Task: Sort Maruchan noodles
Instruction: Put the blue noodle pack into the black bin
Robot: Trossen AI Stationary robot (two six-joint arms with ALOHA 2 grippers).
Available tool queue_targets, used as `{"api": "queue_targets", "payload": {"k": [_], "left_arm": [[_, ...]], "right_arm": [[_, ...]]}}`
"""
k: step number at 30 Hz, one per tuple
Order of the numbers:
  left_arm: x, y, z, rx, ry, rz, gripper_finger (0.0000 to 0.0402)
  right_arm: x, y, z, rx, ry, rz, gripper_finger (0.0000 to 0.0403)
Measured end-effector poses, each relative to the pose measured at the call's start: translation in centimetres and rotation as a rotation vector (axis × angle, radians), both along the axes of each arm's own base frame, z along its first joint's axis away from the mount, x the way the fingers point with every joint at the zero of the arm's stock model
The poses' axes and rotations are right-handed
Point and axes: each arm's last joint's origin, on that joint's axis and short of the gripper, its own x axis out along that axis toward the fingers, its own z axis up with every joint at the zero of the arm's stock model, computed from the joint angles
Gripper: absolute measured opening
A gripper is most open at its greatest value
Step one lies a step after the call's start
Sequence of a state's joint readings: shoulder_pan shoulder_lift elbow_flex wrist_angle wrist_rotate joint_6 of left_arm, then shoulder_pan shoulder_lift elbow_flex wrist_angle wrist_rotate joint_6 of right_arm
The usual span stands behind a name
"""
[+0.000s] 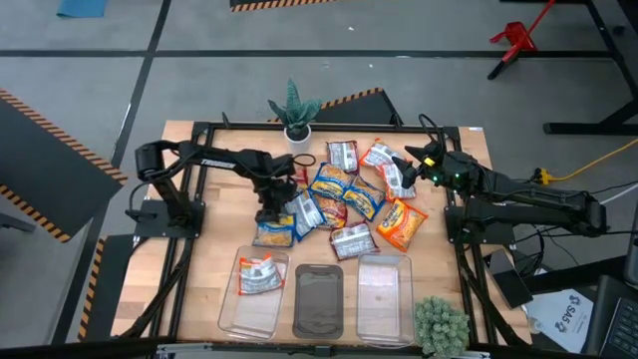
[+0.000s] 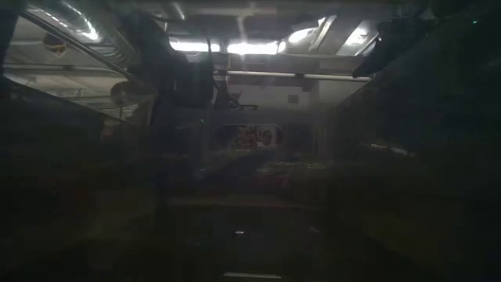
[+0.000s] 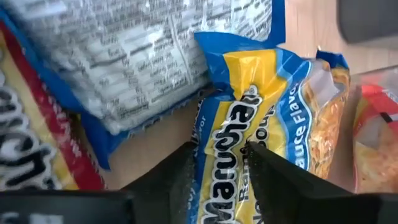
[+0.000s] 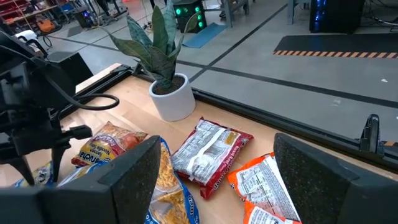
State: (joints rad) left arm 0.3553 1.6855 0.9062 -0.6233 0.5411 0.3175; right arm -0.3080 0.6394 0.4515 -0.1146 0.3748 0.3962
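A: Table (image 1: pixel 214 194) first. Three bins (image 1: pixel 324 297) in a row at the 6 o'clock edge. Only the left bin (image 1: pixel 258 299) loaded, with one orange-and-silver packet (image 1: pixel 261 275). Middle bin (image 1: pixel 319 297) and right bin (image 1: pixel 383 291) bare of noodles.

B: So barely started. Remaining stock?

A: Roughly ten Maruchan noodles (image 1: pixel 344 194) heaped at table centre, overlapping; blue-and-yellow, red-and-silver and one orange packet (image 1: pixel 402 222) toward 4 o'clock of the heap. Exact count not readable because of the overlap.

B: Left arm?

A: Left gripper (image 1: pixel 271 212) down at 9 o'clock of the heap, over a blue-and-yellow packet (image 3: pixel 261 124). In the left wrist view, fingers (image 3: pixel 186 168) straddling the packet's end, one each side and close against the wrapper. Closed grip or not: not yet, still closing.

B: Right arm?

A: Right gripper (image 1: pixel 419 160) parked at 2 o'clock of the heap, above the packets, fingers (image 4: pixel 134 168) spread wide, nothing between them. Red-and-silver packet (image 4: pixel 208 151) lying back-side up ahead of it.

B: Small items?

A: Potted plant (image 1: pixel 295 112) at 12 o'clock, shrub (image 1: pixel 440 321) at 5 o'clock, both out of the sort. Low view too dark to use.

B: Judgement?

A: One colour begun, two not yet opened. Nearly all packets left.
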Motion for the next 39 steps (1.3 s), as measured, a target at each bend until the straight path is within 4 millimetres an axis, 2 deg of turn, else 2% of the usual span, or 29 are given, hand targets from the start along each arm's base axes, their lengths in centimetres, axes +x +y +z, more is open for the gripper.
{"api": "queue_targets", "payload": {"k": [7,9,14,17,22,28,35,39], "left_arm": [[-0.3,0.0,0.1,0.003,0.021,0.0,0.0022],[-0.2,0.0,0.1,0.007,0.021,0.004,0.0007],[-0.3,0.0,0.1,-0.004,0.052,0.053,0.0002],[-0.3,0.0,0.8,-0.011,0.103,0.073,0.0001],[-0.4,0.0,3.7,0.019,0.115,0.075,0.0001],[-0.6,0.0,7.3,0.084,0.018,0.131,0.0],[-0.2,0.3,9.9,0.157,-0.068,0.206,0.0],[0.2,0.7,10.5,0.212,-0.084,0.241,0.0]], "right_arm": [[0.0,0.0,0.0,-0.001,0.0,0.0,0.0301],[0.0,0.0,0.0,0.0,0.0,0.0,0.0301],[0.0,0.0,0.0,0.0,0.0,0.0,0.0301],[0.0,0.0,0.0,0.0,0.0,0.0,0.0301],[0.0,0.0,0.0,0.0,0.0,0.0,0.0301],[0.0,0.0,0.0,0.0,0.001,0.001,0.0301],[0.0,0.0,0.0,-0.006,0.006,0.002,0.0301],[0.0,0.0,0.0,-0.006,0.005,0.003,0.0301]]}}
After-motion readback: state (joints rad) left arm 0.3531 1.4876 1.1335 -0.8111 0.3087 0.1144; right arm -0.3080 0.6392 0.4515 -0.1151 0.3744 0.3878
